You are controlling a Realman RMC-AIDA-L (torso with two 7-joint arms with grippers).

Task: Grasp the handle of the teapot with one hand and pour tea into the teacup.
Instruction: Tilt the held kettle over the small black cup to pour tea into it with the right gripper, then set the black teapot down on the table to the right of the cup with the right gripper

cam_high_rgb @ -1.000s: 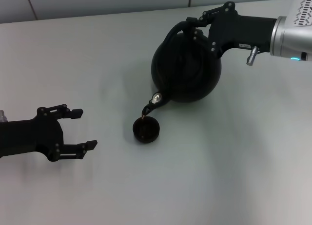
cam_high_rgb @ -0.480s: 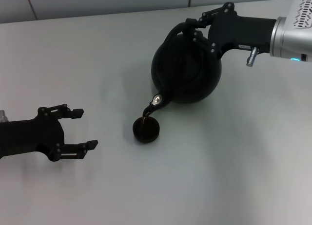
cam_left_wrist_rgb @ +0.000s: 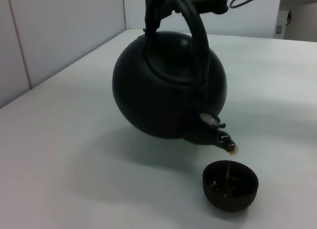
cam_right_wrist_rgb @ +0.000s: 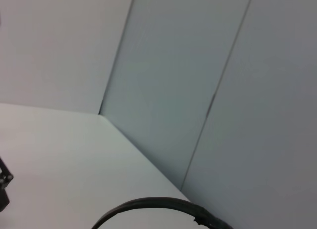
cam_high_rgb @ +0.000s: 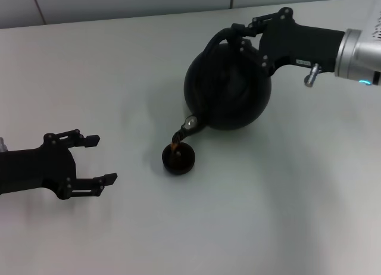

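The right gripper [cam_high_rgb: 245, 36] clamped the arched black handle [cam_high_rgb: 221, 36], tilting the round matt black teapot [cam_high_rgb: 228, 91] near the table's far edge; its fingertips were hidden. Thin brown tea [cam_left_wrist_rgb: 231, 148] fell into the small black teacup [cam_high_rgb: 178, 158]. The left gripper [cam_high_rgb: 100, 160] hung wide open.

My two arms, black claws and a silver sleeve.
My left gripper [cam_high_rgb: 98, 160] is matt black with thin linked fingers and small pale screws; my right gripper [cam_high_rgb: 243, 36] is black too, behind it a silver cuff, a small metal fitting and a cyan light.
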